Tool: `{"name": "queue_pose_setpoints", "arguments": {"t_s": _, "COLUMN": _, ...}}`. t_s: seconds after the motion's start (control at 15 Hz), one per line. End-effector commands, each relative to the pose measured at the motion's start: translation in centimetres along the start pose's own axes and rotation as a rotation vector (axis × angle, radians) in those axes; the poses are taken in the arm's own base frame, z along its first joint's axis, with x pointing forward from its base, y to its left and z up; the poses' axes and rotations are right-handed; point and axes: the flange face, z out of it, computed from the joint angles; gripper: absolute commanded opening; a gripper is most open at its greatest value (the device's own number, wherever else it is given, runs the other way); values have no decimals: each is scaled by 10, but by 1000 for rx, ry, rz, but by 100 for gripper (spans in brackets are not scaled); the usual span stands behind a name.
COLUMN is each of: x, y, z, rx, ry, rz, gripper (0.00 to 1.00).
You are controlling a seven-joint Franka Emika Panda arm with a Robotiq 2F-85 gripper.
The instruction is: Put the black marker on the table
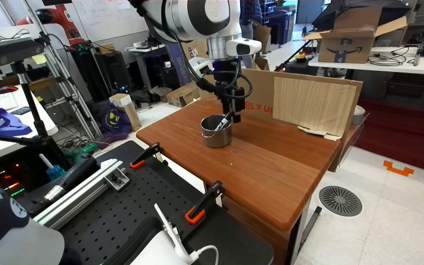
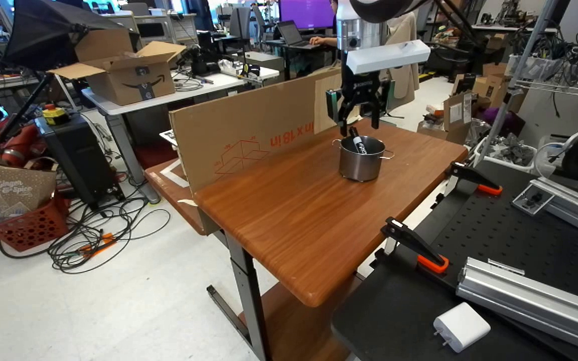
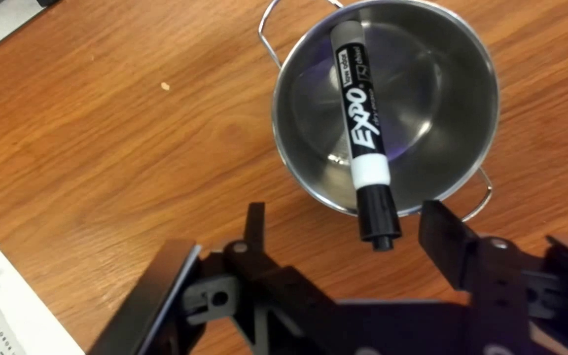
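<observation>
The black marker (image 3: 363, 118) leans in the small metal cup (image 3: 466, 98). Its grey end is inside and its black cap sticks out past the rim. Both exterior views show the marker (image 1: 223, 122) (image 2: 359, 144) tilted in the cup (image 1: 217, 138) (image 2: 359, 166). The cup stands on the reddish-brown table (image 1: 267, 173) (image 2: 289, 210) (image 3: 91, 148). My gripper (image 3: 344, 209) is open at the cup's rim. In the wrist view the cap lies between the fingers, nearer the right one, with gaps on both sides. In both exterior views the gripper (image 1: 232, 116) (image 2: 359, 128) points down by the cap.
An upright cardboard sheet (image 1: 260, 81) (image 2: 249, 135) lines one table edge. A black perforated board (image 1: 109, 213) (image 2: 520, 215) adjoins the opposite edge, with orange-black clamps (image 1: 204, 202) (image 2: 414, 245). The cup has wire handles (image 3: 264, 37) on two sides.
</observation>
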Motion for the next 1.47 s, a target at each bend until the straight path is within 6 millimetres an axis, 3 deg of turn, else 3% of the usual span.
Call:
{"name": "queue_pose_setpoints", "arguments": {"t_s": 0.0, "x": 7, "y": -4, "z": 2, "rx": -14, "ry": 27, "rz": 1, "gripper": 49}}
{"name": "queue_pose_setpoints", "arguments": {"t_s": 0.4, "x": 6, "y": -3, "z": -7, "rx": 3, "ry": 25, "rz": -4, "gripper": 3}}
{"name": "queue_pose_setpoints", "arguments": {"t_s": 0.47, "x": 6, "y": -2, "z": -9, "rx": 5, "ry": 25, "rz": -3, "gripper": 0}}
{"name": "queue_pose_setpoints", "arguments": {"t_s": 0.87, "x": 0, "y": 1, "z": -41, "rx": 26, "ry": 47, "rz": -4, "gripper": 5}}
{"name": "queue_pose_setpoints", "arguments": {"t_s": 1.13, "x": -6, "y": -5, "z": -88, "rx": 71, "ry": 106, "rz": -17, "gripper": 5}}
{"name": "queue_pose_setpoints", "arguments": {"t_s": 1.4, "x": -20, "y": -28, "z": -128, "rx": 123, "ry": 158, "rz": -48, "gripper": 5}}
